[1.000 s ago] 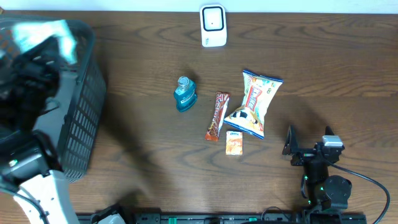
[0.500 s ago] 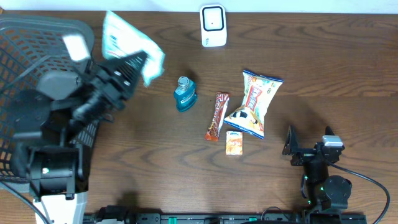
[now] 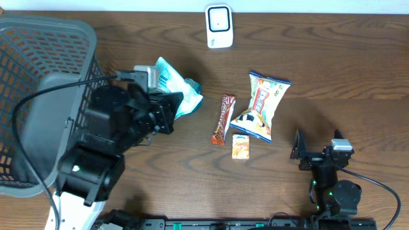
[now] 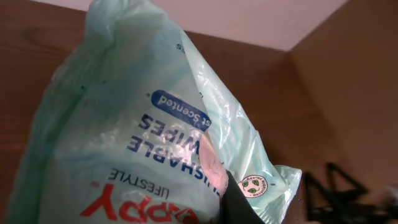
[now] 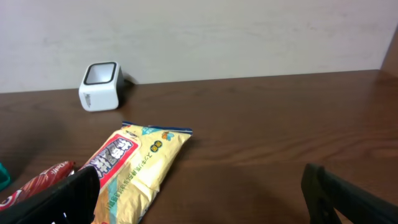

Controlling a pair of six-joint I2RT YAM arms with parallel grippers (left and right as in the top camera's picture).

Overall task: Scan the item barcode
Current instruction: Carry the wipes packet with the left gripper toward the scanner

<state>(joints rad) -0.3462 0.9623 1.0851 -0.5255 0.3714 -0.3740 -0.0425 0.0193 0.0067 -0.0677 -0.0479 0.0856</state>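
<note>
The left gripper [image 3: 171, 105] is clamped on one edge of the soft green wipes pack [image 4: 118, 137], which juts out ahead of its fingers. The scanner [image 3: 218, 25] stands well beyond, farther out and to its right. Held so thinly, the limp pack could droop or slip — turning its barcode from the scanner's window. Readable, upside down: "Scented", "…SHABLE WIPES", "LIFESTYLE". The right gripper [image 5: 202, 196] rests spread wide, empty.

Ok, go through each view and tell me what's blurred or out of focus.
Overhead: sharp and evenly lit across the table. Left wrist: the wipes pack fills the frame, print readable but slightly soft, background blurred. Right wrist: the scanner and snack bag are clear; that arm's own fingers are dark, blurry shapes at the bottom corners.
</note>
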